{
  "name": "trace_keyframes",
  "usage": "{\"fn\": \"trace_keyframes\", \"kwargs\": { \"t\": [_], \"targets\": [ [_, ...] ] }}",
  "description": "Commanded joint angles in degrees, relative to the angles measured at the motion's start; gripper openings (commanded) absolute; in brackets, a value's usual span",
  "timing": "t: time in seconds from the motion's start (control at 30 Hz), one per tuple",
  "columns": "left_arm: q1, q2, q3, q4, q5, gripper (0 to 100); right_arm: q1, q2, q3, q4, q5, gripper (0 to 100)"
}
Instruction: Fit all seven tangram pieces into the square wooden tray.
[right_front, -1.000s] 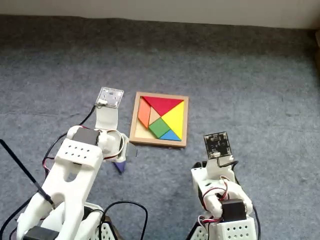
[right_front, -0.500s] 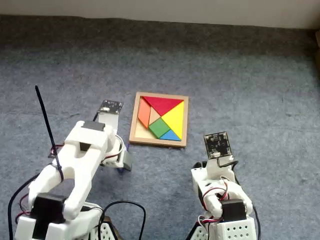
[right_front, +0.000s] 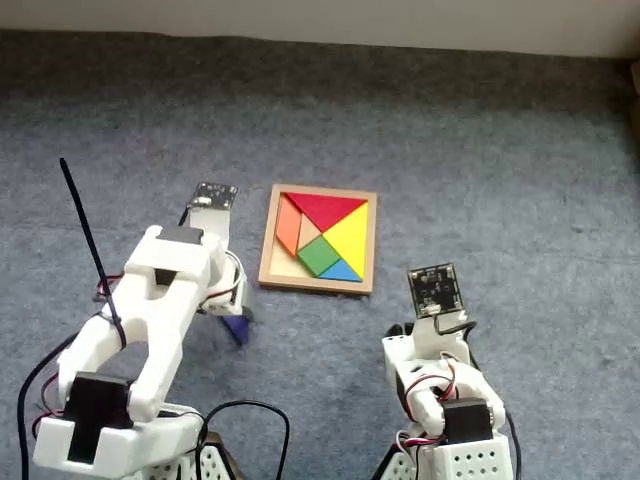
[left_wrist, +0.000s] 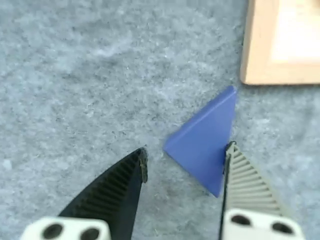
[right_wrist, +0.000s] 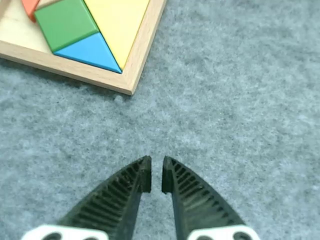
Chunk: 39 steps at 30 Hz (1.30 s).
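My left gripper is spread around the blue triangle lying on the carpet. Its long edge runs toward the tray, one sharp tip just beside the tray's corner. My right gripper is almost pressed together, holding nothing.

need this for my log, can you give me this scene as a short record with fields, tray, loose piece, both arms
tray: square, wooden, on grey carpet
pieces in tray: red, yellow, orange, green, light blue, tan
gap: bare corner nearest the loose piece
loose piece: blue triangle, flat on the carpet beside the tray
left jaws: open, one either side of the blue triangle
right jaws: shut, empty, over carpet near the tray
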Motion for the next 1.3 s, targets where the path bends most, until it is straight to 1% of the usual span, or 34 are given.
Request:
{"fn": "trace_keyframes", "kwargs": {
  "t": [0.0, 0.17, 0.6, 0.73, 0.83, 0.9, 1.1, 1.27],
  "targets": [
    [0.04, 0.13, -2.68, -1.85, -0.35, 28, 0.84, -0.75, 6.81, 0.22, -0.53, 5.5],
    [3.56, 0.13, -2.07, -1.93, -0.44, 28, 0.84, -0.75, 6.81, 0.22, -0.53, 5.5],
    [3.82, 0.22, -1.27, -1.93, -0.35, 28, 0.84, -0.75, 6.81, 0.22, -0.53, 5.5],
    [4.00, 1.10, -1.36, -1.93, -0.35, 23, 0.84, -0.75, 6.81, 0.22, -0.53, 5.5],
    [6.29, 4.35, -3.38, -1.67, -0.35, 22, 0.84, -0.75, 6.81, 0.22, -0.53, 5.5],
    [7.34, 7.25, -6.02, 0.53, -0.35, 22, 0.84, -0.75, 6.81, 0.22, -0.53, 5.5],
    [6.99, 15.52, -13.41, 6.07, -0.09, 22, 0.84, -0.75, 6.81, 0.22, -0.53, 5.5],
    [6.99, 14.29, -13.32, 5.80, -0.35, 15, 0.84, -0.75, 6.81, 0.22, -0.53, 5.5]
  ]
}}
